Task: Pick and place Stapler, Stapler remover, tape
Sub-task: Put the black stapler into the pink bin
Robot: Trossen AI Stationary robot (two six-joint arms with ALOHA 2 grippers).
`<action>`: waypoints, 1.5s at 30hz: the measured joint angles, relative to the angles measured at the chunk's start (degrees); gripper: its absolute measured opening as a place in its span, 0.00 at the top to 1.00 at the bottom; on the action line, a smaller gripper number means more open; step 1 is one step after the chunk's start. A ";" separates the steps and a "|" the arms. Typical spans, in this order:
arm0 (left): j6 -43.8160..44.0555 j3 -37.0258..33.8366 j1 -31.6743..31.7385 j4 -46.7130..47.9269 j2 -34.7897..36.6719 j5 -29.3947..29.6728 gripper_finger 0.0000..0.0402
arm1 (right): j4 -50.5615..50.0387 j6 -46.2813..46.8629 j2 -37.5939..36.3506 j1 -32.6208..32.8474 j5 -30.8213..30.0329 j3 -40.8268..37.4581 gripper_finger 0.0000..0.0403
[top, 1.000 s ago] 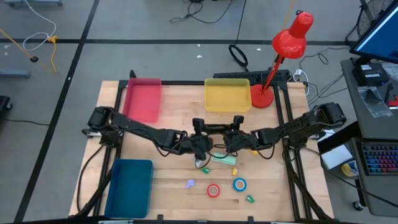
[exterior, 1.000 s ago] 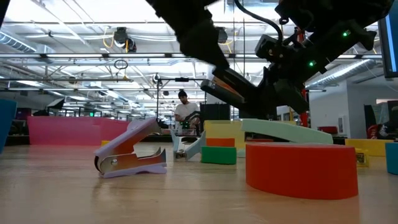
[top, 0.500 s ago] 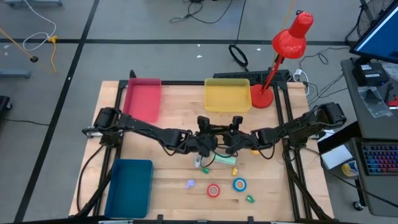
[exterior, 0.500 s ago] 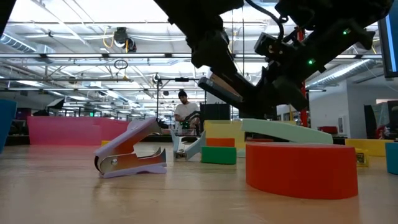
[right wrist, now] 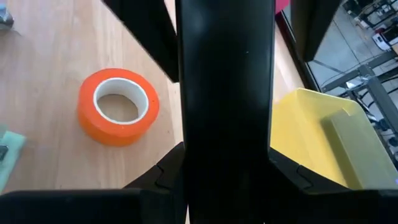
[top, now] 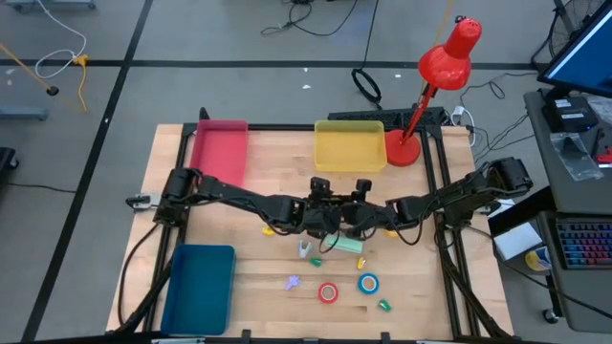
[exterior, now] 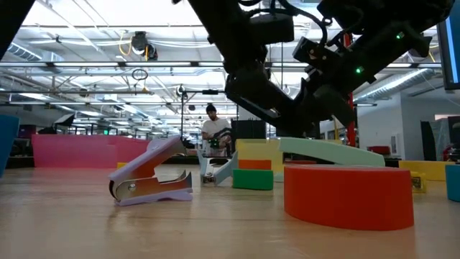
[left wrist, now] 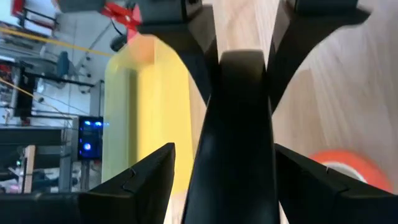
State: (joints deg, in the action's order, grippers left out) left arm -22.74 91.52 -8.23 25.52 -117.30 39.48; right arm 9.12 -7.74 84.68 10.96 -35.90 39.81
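A long black stapler (right wrist: pixel 224 74) hangs over the table's middle between my two grippers. My right gripper (right wrist: pixel 225 149) is shut on it. My left gripper (left wrist: pixel 224 149) faces it from the table's left and is open, one finger on each side of the stapler (left wrist: pixel 239 124). In the high view the two grippers (top: pixel 330 222) (top: pixel 346 222) meet and hide it. Red tape (top: pixel 328 292) and blue tape (top: pixel 368 283) lie flat near the near edge. An orange roll (right wrist: pixel 118 106) lies beside the grippers. The purple stapler remover (exterior: pixel 151 176) rests on its jaws. My right gripper pinches the black stapler's body (right wrist: pixel 186 124) between its two fingers (right wrist: pixel 155 180), reaching level from the table's right, fingers along its length. The stapler sits roughly level and lifted clear of the table, its other end pointing between the left gripper's fingers.
A mint stapler (top: pixel 341 245) and a white remover (top: pixel 304 250) lie just under the grippers. The pink tray (top: pixel 220 153) and yellow tray (top: pixel 349 145) sit at the far edge, the blue tray (top: pixel 201 287) near left, and a red lamp (top: pixel 421 105) far right.
My left gripper has travelled toward the table's right, closing on the right gripper until its fingers stand around the black stapler. The white remover, earlier under the left gripper, now shows in the open.
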 joint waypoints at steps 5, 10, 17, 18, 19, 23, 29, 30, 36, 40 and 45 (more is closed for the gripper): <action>0.38 2.03 0.13 -0.04 -0.88 -0.09 0.37 | -0.44 1.05 -0.06 0.00 -0.23 0.02 0.68; 3.03 2.13 0.34 1.11 -0.60 -0.46 0.50 | 0.01 0.97 -0.09 -0.02 -0.40 0.08 0.68; 7.29 2.15 1.31 2.57 -0.48 -6.05 0.67 | -0.80 -0.24 0.02 0.48 0.49 0.09 0.68; 7.29 2.15 1.31 2.55 -0.48 -6.01 0.67 | -0.80 -0.19 0.02 0.64 0.45 0.09 0.68; 7.32 2.15 1.27 2.51 -0.48 -6.03 0.67 | -0.81 0.00 0.02 0.73 0.44 0.09 0.68; 8.69 2.15 0.86 2.55 -0.48 -5.37 0.67 | -0.61 1.57 0.02 0.68 2.08 0.09 0.59; 8.66 2.14 -0.21 4.29 -0.11 -1.47 0.67 | -0.88 4.38 -0.09 0.72 2.56 0.17 0.35; 8.72 2.13 -0.33 4.76 0.03 -0.65 0.67 | -1.01 4.30 -0.09 0.73 2.10 0.17 0.32; 12.18 2.11 -0.55 10.89 2.07 2.73 0.67 | -2.35 4.09 -0.43 1.10 -3.53 0.20 0.27; 17.45 2.13 -0.28 16.46 3.54 8.16 0.67 | -4.71 4.18 -1.92 1.29 -6.01 0.04 0.27; 29.41 2.11 -0.24 27.13 5.02 11.27 0.67 | -8.16 4.58 -5.08 1.18 -9.75 0.04 0.30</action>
State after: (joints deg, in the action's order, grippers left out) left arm 6.68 93.62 -8.47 52.65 -112.28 50.76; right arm 0.95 -3.16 79.60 12.14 -45.65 39.86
